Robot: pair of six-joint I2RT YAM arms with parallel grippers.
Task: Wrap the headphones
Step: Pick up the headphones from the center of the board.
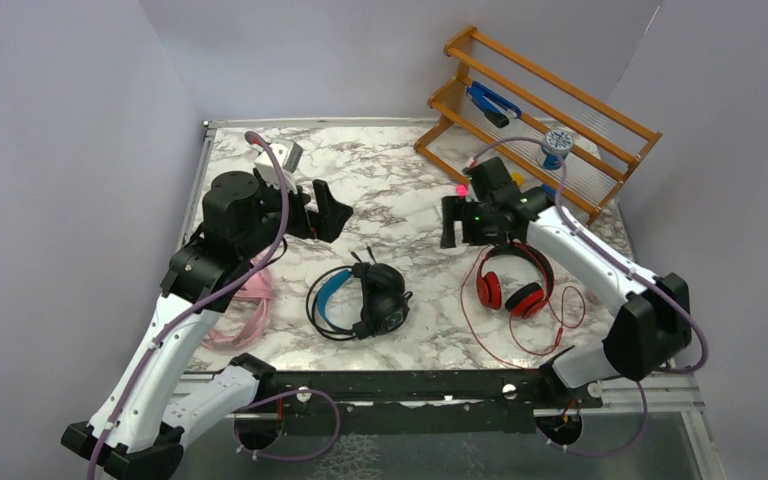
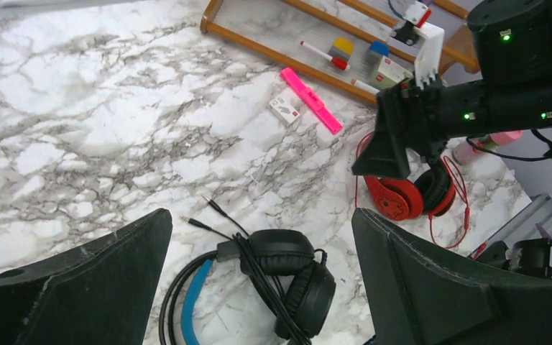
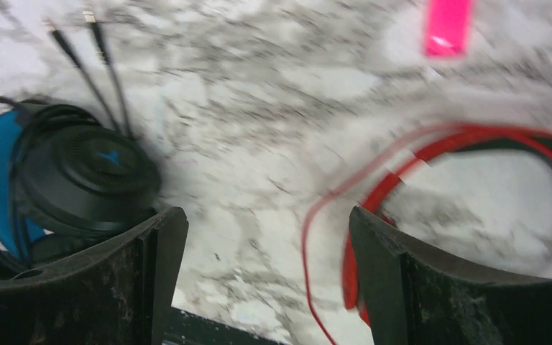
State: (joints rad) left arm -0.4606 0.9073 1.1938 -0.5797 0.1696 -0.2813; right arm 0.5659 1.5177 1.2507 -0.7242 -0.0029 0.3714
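Observation:
The black headphones (image 1: 365, 300) with a blue headband lie mid-table, cable wound round them, two plugs pointing away. My left gripper (image 1: 328, 215) hovers above and behind them, open and empty; in the left wrist view the black headphones (image 2: 287, 273) lie below and between the fingers. The red headphones (image 1: 512, 280) lie to the right with their loose red cable (image 1: 535, 335) spread out. Open and empty, my right gripper (image 1: 450, 222) hangs just behind them. The right wrist view is blurred, with the red cable (image 3: 316, 215) between the fingers. The pink headphones (image 1: 245, 312) lie at left, partly hidden by my left arm.
A wooden rack (image 1: 540, 110) stands tilted at the back right with a blue tub with a white lid and small items on it. A pink marker (image 2: 313, 100) and a small white box (image 2: 285, 109) lie in front of it.

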